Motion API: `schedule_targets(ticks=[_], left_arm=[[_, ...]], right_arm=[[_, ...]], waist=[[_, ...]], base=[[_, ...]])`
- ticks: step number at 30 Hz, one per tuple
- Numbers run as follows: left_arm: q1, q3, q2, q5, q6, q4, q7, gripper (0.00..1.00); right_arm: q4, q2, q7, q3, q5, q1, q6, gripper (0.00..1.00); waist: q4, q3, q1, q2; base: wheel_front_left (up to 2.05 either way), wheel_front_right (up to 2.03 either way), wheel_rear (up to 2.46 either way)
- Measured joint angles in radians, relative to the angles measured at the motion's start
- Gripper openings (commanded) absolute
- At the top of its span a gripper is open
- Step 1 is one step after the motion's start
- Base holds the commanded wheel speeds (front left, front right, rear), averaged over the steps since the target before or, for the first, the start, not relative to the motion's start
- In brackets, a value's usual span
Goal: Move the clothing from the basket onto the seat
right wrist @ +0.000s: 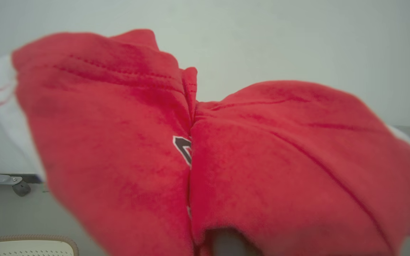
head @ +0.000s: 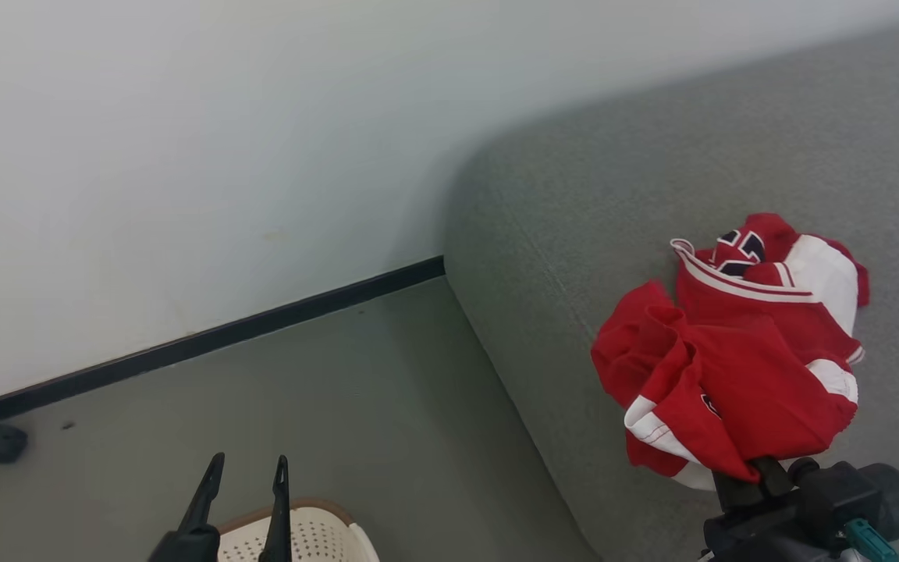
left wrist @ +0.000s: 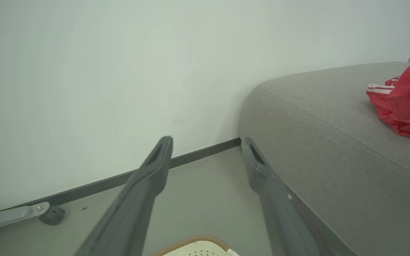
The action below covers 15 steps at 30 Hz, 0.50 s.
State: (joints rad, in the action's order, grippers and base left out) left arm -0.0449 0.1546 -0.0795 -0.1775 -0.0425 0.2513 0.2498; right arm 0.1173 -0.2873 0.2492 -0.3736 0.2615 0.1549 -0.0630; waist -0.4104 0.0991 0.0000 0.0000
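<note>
Basket rim (head: 309, 503) peeks in at bottom left, contents hidden, below the left gripper (head: 250, 460), spread and empty. Rightward, a lettered garment (head: 762, 297) lies on the seat (head: 574, 234); near its front edge the right gripper (head: 754, 476) pinches more clothing (head: 730, 390), not yet released

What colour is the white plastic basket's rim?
The cream-white perforated basket's rim is brown, clearest in left wrist view.

Left pincer (head: 250, 462) spread; right pincer (head: 758, 474) clamped.
</note>
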Motion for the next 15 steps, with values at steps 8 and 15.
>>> schedule_targets(ticks=[8, 15], left_arm=[[-0.088, 0.077, -0.014, 0.072, 0.053, 0.005, 0.0, 1.0], [-0.137, 0.097, -0.014, 0.083, 0.079, 0.039, 0.0, 1.0]], right_arm=[[-0.04, 0.001, 0.0, 0.07, -0.009, -0.034, -0.026, 0.0], [-0.057, 0.025, 0.0, 0.11, -0.016, -0.069, -0.035, 0.0]], waist=[[-0.079, 0.057, 0.0, 0.0001], [-0.115, 0.106, 0.0001, 0.0001]], base=[[0.0, 0.0, 0.0], [0.0, 0.0, 0.0]])
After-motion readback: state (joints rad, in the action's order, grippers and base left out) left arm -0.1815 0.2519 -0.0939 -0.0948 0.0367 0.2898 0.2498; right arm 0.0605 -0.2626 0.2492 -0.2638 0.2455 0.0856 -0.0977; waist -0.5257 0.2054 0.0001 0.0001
